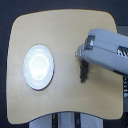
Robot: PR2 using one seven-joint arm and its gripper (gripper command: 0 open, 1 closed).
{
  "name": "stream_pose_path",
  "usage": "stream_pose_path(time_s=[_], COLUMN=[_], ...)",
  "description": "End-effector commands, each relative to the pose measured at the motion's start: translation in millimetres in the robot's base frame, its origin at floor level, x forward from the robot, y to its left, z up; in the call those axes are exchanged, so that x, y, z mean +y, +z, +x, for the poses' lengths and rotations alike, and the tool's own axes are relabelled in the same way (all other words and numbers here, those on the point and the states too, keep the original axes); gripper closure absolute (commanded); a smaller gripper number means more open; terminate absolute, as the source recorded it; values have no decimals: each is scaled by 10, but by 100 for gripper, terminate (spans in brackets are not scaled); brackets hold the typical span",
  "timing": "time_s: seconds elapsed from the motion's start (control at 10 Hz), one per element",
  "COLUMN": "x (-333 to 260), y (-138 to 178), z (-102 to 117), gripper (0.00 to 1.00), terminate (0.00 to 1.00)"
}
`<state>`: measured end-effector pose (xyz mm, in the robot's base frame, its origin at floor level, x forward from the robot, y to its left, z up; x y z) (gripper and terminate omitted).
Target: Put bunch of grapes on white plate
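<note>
No readable writing. Arm (107, 50) reaches in from desk (65, 30) right edge; claw (81, 54) clamped on grapes (84, 70); plate (38, 67) near left edge.

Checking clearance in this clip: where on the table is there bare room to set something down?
Bare wood runs between the white plate and the bunch of grapes, along the table above them, and along its lower edge. It is crowded at the exterior view's right, where the gripper and arm cover the grapes' top.

Colours on the tan table (65, 100)

Glossy white plate (38, 67), dark purple-black bunch of grapes (84, 71) (stem colour unclear), light grey gripper (82, 52) with black trim.
</note>
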<state>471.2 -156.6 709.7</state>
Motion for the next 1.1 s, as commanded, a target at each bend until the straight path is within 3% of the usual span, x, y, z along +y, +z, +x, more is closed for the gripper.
stream_pose_path(time_s=[0.0,1.0], x=[-97,131], y=[72,155], z=[108,80], gripper=[100,100], terminate=[0,0])
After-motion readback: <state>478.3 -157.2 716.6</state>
